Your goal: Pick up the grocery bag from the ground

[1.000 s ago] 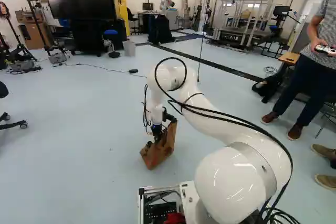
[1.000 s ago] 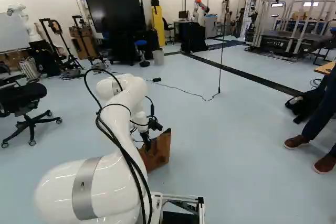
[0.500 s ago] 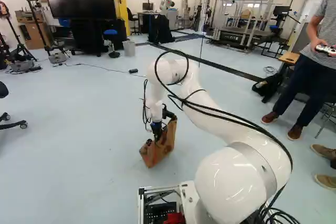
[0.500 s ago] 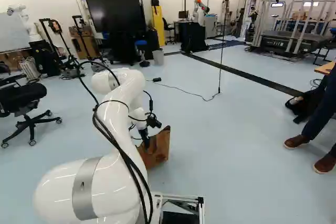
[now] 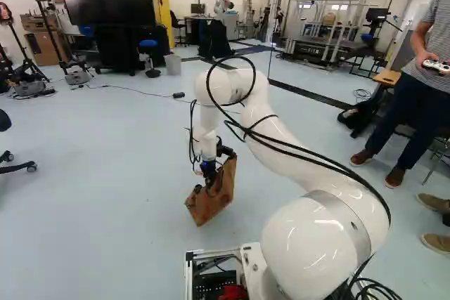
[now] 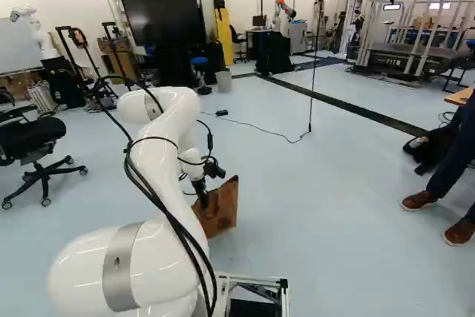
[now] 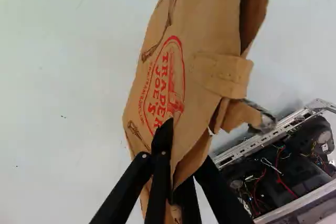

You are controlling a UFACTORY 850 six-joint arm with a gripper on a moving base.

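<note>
The gripper is low ahead of the base, at the upper part of the brown paper grocery bag, which leans to one side. In the right base view the bag shows just beyond the dark gripper. Seen from the wrist, the gripper is shut on the paper of the bag, one black finger on the printed face and the other partly hidden behind it. A folded paper flap sticks out beside the fingers. Whether the bag's bottom touches the floor I cannot tell.
The base's metal frame lies close beside the bag. An office chair stands at the left of the right base view. A person with a controller stands at the right of the left base view. Another robot is far back.
My arm has bent up higher at its elbow and shifted slightly leftward in both base views. The bag has moved a little with the gripper and its tilt has changed slightly. The base has stayed put.
</note>
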